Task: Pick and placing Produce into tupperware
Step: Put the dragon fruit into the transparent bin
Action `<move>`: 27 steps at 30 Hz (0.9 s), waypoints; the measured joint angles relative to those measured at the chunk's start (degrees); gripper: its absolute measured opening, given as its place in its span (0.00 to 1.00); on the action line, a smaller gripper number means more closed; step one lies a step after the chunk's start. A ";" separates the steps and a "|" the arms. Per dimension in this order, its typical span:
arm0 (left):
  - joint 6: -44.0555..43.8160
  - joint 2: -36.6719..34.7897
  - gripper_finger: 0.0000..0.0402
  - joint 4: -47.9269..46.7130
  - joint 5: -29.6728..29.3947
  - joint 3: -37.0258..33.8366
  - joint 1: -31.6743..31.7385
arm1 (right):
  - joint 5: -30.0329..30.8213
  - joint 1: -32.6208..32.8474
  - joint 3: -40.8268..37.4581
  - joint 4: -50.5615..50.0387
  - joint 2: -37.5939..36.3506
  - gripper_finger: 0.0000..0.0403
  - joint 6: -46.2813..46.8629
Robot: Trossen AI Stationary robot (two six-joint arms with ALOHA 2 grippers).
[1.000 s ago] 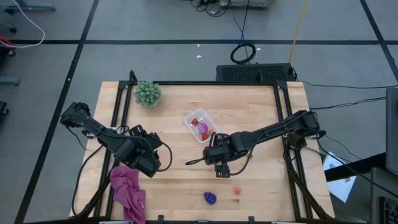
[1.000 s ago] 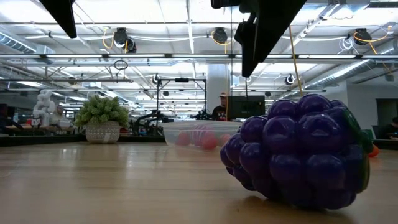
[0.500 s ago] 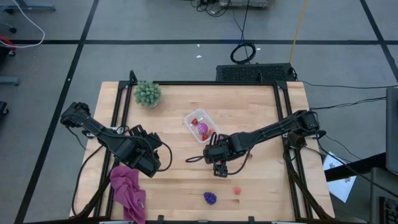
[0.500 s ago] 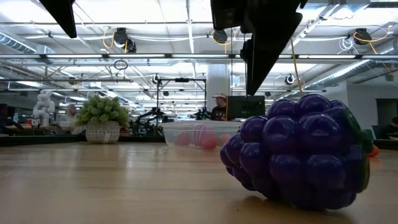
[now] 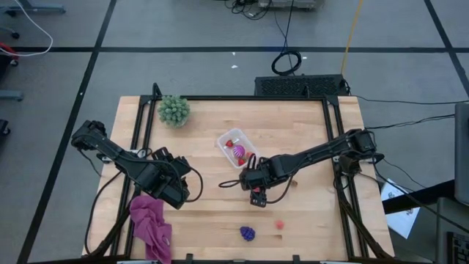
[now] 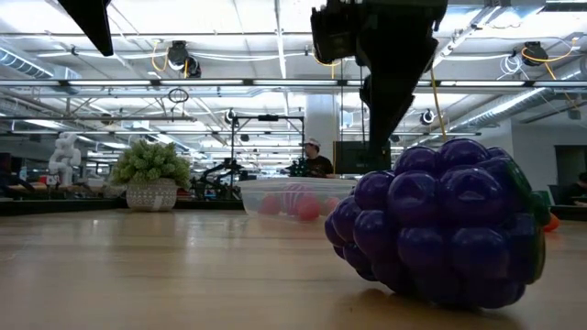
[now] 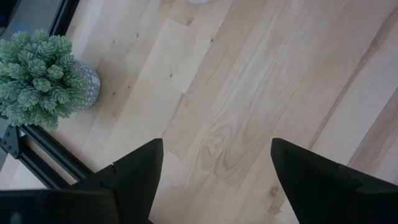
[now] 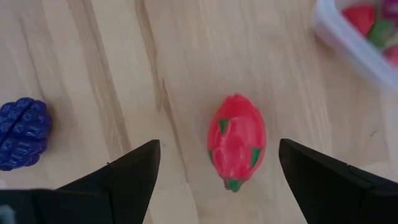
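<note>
The red fruit point(image 8: 237, 141) with green flecks lies bare on the wooden surface point(image 5: 212, 213), directly below your right end effector point(image 8: 219, 163), whose fingers stand apart on either side of it without touching. It looks like a small hard plastic toy: light, rigid, smooth and rounded, so it will likely squirt sideways if you pinch off-centre. Take it across its widest middle, fingers square to its long axis.

The purple grape cluster point(image 5: 248, 233) and a small red piece point(image 5: 278, 224) sit near the front edge of the surface, well apart from the tupperware point(image 5: 224, 137), which already holds a few red and pink pieces. The tupperware is near your gripper, a short carry away.

Your left end effector point(image 7: 214, 163) waits over the left side, fingers spread, near the magenta cloth point(image 5: 152, 222); the green plant point(image 5: 174, 110) stands at the far left.
</note>
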 joint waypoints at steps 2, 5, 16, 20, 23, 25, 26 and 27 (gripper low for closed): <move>0.02 0.00 0.75 0.00 -0.01 0.00 0.00 | -1.94 -0.32 -1.32 1.34 0.00 0.79 0.75; 0.02 0.00 0.76 0.00 -0.01 0.00 0.00 | -2.43 -0.43 -2.74 3.27 0.04 0.79 0.53; 0.02 0.00 0.74 0.02 -0.01 0.00 0.00 | -3.84 -1.83 -8.18 8.25 0.04 0.79 0.54; 0.02 0.00 0.75 0.04 -0.01 0.00 0.00 | -4.26 -2.50 -9.88 10.24 0.04 0.79 0.45; 0.02 0.00 0.74 0.07 -0.01 0.00 0.00 | -5.30 -2.90 -10.94 11.88 0.04 0.79 0.26; 0.02 0.00 0.74 0.07 -0.01 0.00 0.00 | -5.30 -2.99 -11.54 13.19 0.04 0.79 0.26; 0.02 0.00 0.74 0.09 -0.01 0.00 0.00 | -5.30 -3.03 -11.83 13.51 0.04 0.79 0.04; 0.02 0.00 0.74 0.09 -0.01 0.00 0.00 | -5.30 -3.05 -12.19 13.94 0.04 0.79 -0.22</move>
